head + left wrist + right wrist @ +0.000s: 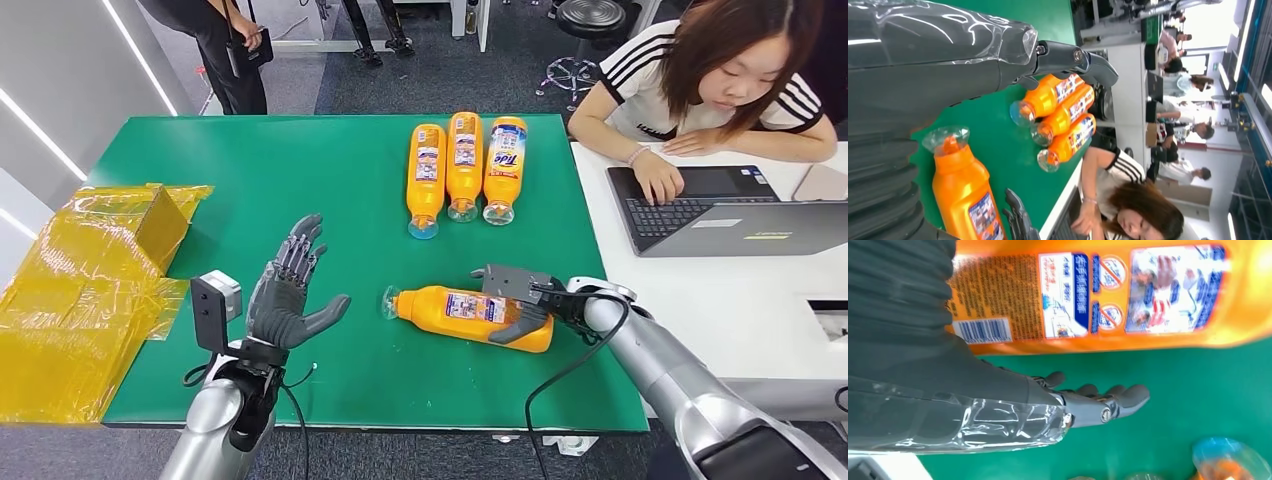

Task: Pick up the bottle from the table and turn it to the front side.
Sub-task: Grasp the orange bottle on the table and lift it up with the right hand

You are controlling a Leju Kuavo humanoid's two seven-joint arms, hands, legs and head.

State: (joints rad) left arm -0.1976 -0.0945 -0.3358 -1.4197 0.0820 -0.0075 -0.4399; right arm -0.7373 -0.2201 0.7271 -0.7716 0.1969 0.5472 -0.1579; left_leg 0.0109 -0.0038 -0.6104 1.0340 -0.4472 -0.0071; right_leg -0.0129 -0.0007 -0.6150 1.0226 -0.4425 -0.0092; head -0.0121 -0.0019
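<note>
Head view showed my left hand (285, 295) raised with fingers spread wide, holding nothing. My right hand (528, 305) lay against the bottle (455, 312), thumb on its near side; the bottle rested sideways on the green desk (330, 180), back label up. Three bottles (464, 165) lay farther off.

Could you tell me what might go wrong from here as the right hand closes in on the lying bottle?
1. The orange plastic bottle lies on its side, so it may roll off the right hand.
2. Its clear cap points toward the open left hand, so a push could slide it there.
</note>
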